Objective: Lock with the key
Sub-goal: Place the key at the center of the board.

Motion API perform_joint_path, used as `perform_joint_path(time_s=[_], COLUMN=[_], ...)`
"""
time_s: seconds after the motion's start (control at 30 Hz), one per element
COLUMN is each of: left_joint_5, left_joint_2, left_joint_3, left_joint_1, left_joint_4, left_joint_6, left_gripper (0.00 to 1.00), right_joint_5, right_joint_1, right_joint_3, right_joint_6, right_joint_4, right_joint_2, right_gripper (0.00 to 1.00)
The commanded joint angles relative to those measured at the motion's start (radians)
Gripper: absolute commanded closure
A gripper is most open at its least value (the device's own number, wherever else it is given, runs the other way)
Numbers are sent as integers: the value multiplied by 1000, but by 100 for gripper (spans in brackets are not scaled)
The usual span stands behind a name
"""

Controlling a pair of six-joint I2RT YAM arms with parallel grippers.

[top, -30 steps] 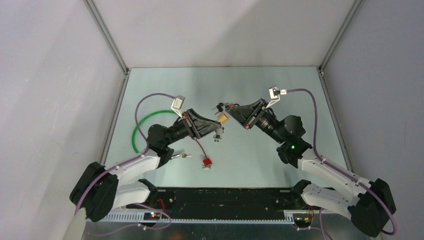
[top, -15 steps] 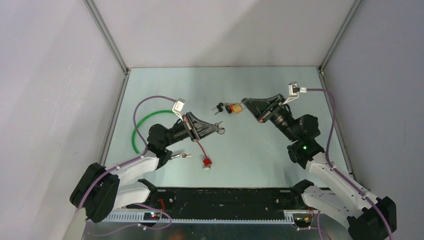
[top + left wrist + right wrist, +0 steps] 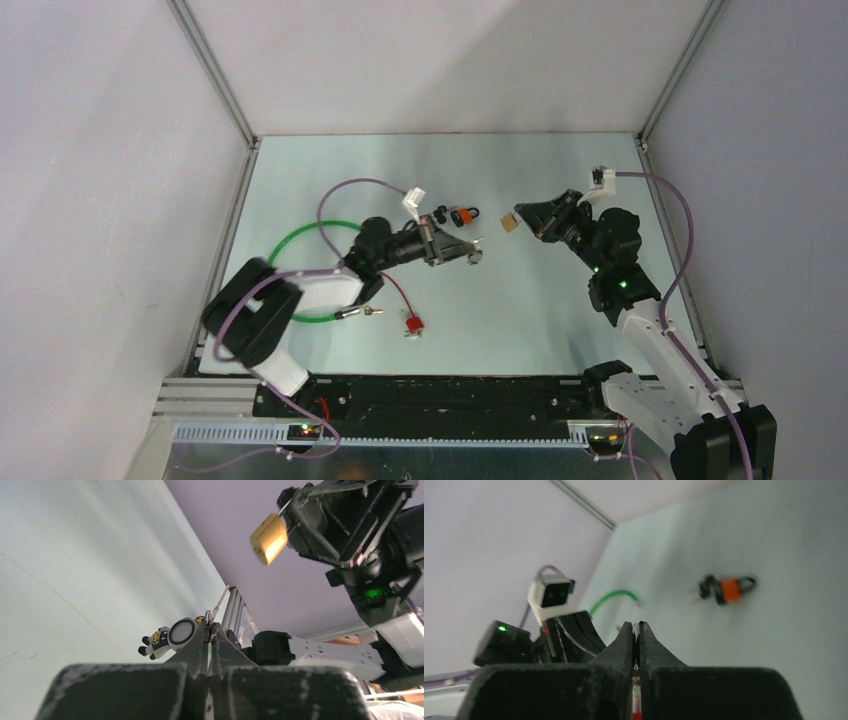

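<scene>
Lying around: orange lock | green cable | red tag | brass padlock, key aloft

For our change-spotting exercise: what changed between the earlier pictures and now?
The right gripper drew back rightward with the brass padlock, parting from the left gripper, which followed rightward, shut on its key. The orange padlock, red item and green cable stayed put.
</scene>
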Motion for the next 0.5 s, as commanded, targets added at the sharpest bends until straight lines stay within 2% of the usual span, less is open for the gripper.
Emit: perform_joint_path(time_s=[0.0,0.17,0.23,0.3,0.4,0.47], left_joint_5=[-81,-159,-218,-249,-282,-303], left_joint_2=[184,373,438,462,482,480], left_joint_3=[154,265,313,325,326,321], left_joint_1=[-82,-172,-200,-205,-208,-208], left_joint_4=[-5,-43,-100,-125,-163,-195], left_joint_6=[-28,-58,-63,-70,-81,-75], left_gripper=[100,100,97,88,63,53], right_joint_5=[6,-25,-14,-4,-3,-9], right_joint_1=[-63,-117,-125,-127,-130,-130], right_joint_3=[-52,-113,-116,-116,-116,-116], right_joint_6=[-66,-72,-69,-60,-38,-26], right_joint_4=[-126,-97,-70,-48,0,32], right_joint_2=[26,112,176,224,316,371], right_gripper=[100,100,100,98,95,94])
